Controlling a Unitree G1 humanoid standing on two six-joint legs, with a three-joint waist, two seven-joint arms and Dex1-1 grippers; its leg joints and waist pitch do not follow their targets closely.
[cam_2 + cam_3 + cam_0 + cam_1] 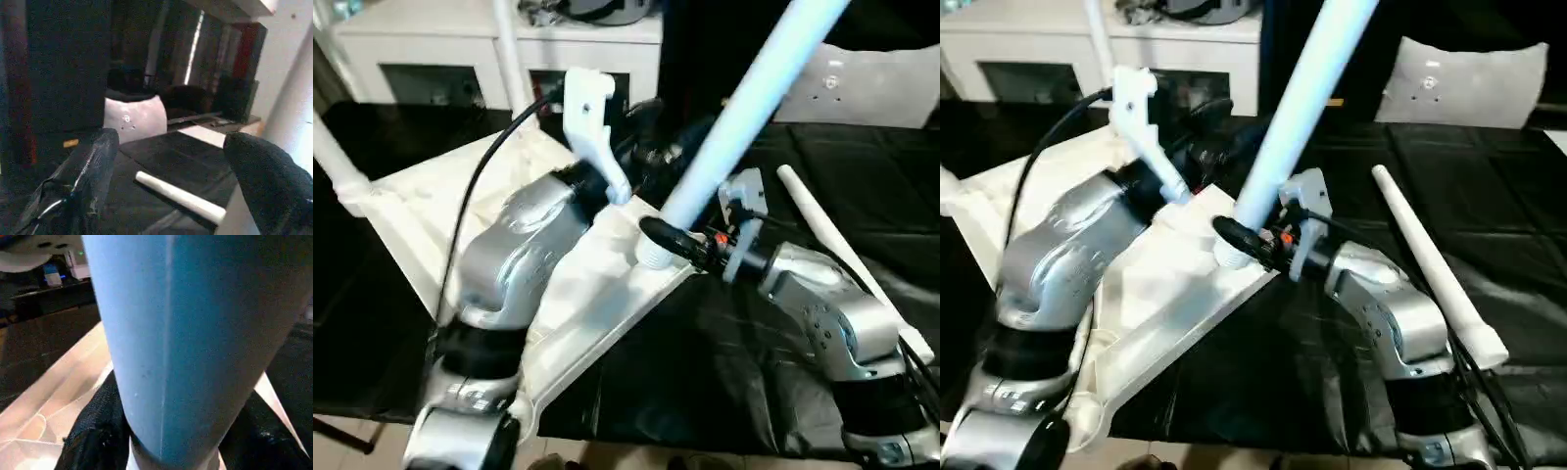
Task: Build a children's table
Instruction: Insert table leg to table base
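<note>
Gripping the leaning leg (744,108) just above its threaded end, the right tool (677,245) is holding it in the air near the tabletop (597,294) corner, while the left tool (171,181) is hanging spread apart, empty.

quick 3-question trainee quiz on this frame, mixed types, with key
1. True or false: the right gripper is closed around the base of a tilted leg at a corner of the top.
2. The left gripper is: A) holding a leg, B) open and holding nothing, C) pressed flat on the cloth.
3. Where is the loose leg?

Key
1. True.
2. B.
3. Lying on the black cloth, on the robot's right, apart from the top.
</note>
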